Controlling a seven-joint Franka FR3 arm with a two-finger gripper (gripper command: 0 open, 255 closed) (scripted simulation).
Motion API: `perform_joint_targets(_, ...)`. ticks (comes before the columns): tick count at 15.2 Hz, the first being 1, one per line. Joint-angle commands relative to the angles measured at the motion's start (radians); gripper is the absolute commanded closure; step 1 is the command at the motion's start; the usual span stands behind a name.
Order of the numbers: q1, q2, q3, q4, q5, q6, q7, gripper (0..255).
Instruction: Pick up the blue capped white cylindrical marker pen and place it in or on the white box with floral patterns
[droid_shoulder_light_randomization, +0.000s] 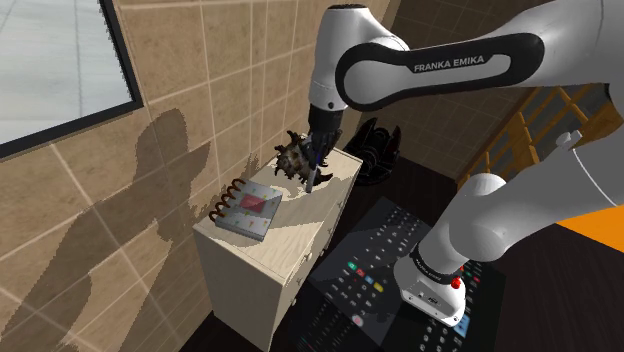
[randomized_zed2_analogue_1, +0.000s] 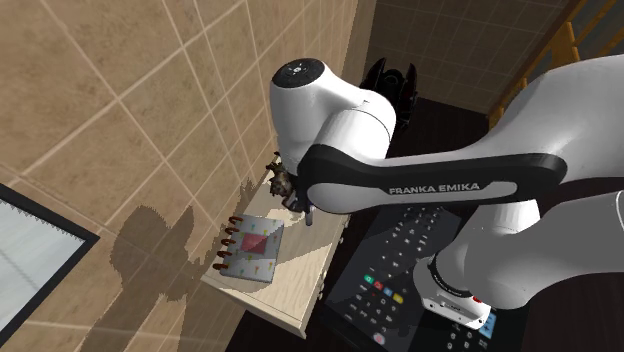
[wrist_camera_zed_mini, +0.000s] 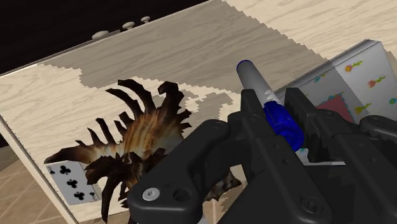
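Observation:
My gripper (wrist_camera_zed_mini: 275, 109) is shut on the marker pen (wrist_camera_zed_mini: 256, 81), a white barrel with a blue cap (wrist_camera_zed_mini: 283, 125) clasped between the black fingers. In the shoulder view the gripper (droid_shoulder_light_randomization: 316, 165) hangs low over the pale wooden cabinet top (droid_shoulder_light_randomization: 290, 235), with the pen (droid_shoulder_light_randomization: 311, 183) pointing down at it. The white box with floral patterns (droid_shoulder_light_randomization: 249, 208) lies flat toward the shoulder view's left, a short way from the pen. The same box (wrist_camera_zed_mini: 356, 76) lies just beyond the fingers in the wrist view, and on the cabinet (randomized_zed2_analogue_1: 255, 247) in the second exterior view.
A spiky brown shell (droid_shoulder_light_randomization: 292, 160) sits right beside the gripper, and a playing card (wrist_camera_zed_mini: 70, 183) lies near it. The tiled wall (droid_shoulder_light_randomization: 180, 90) borders the cabinet. A dark panel with coloured buttons (droid_shoulder_light_randomization: 385, 270) lies below, beside the arm's base. A black object (droid_shoulder_light_randomization: 378, 145) stands behind the cabinet.

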Motion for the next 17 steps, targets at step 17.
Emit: perform_joint_targets(17, 0.024, 0.371, 0.117, 0.541, -0.073, -0.170, 0.201, 255)
